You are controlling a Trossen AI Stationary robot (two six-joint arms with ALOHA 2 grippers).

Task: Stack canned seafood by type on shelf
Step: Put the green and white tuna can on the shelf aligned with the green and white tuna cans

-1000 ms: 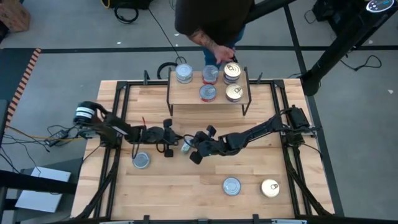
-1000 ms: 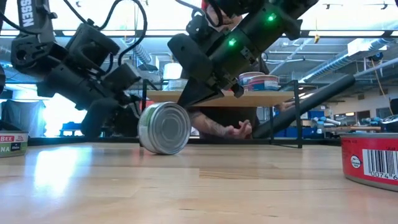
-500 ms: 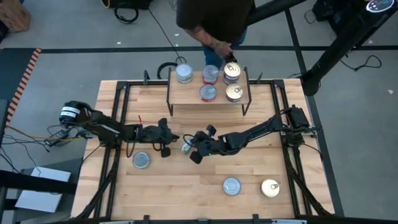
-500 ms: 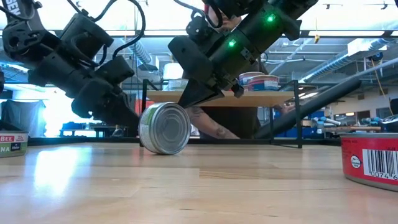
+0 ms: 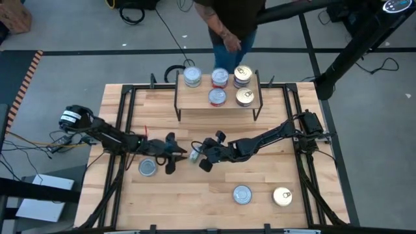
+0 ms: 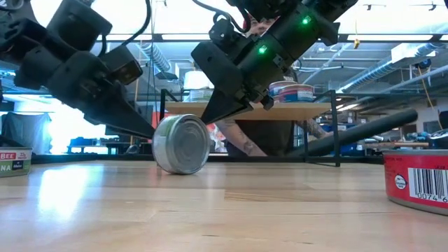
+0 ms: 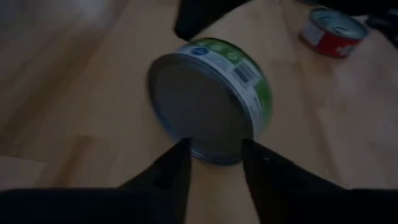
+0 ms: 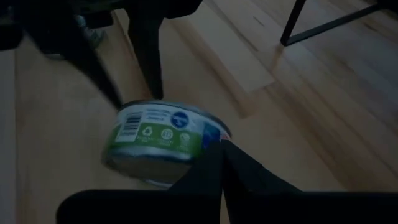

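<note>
A green-labelled tin (image 5: pixel 194 155) stands on its edge mid-table, tilted, its rim on the wood (image 6: pixel 180 144). My left gripper (image 7: pixel 214 155) is open, with its fingertips at the lower rim of the tin's flat silver face (image 7: pixel 199 106). My right gripper (image 8: pixel 222 149) is shut at the tin's other side. The shelf (image 5: pixel 195 99) stands at the far edge on black wire legs and carries several tins (image 5: pixel 220 78). My left gripper comes at the tin's flat face slanting down from the table's left, one fingertip (image 7: pixel 181 149) on either side of its lower rim; whether they touch it I cannot tell. My right gripper presses its shut fingertips (image 8: pixel 222 144) against the labelled side wall (image 8: pixel 208 134), slanting down from the right; the tin stays propped on edge.
Loose tins lie on the table: one by my left arm (image 5: pixel 148 168), a silver one (image 5: pixel 242 194) and a gold one (image 5: pixel 281 196) near the front right. A red-labelled tin (image 6: pixel 418 180) is close to the low camera. A person (image 5: pixel 227 19) stands behind the shelf.
My left gripper has swung a little toward the table's near edge, rolled about its own axis, and now points at the tin. The tin has shifted slightly but stays on edge. The person's hand has drawn back from the shelf.
</note>
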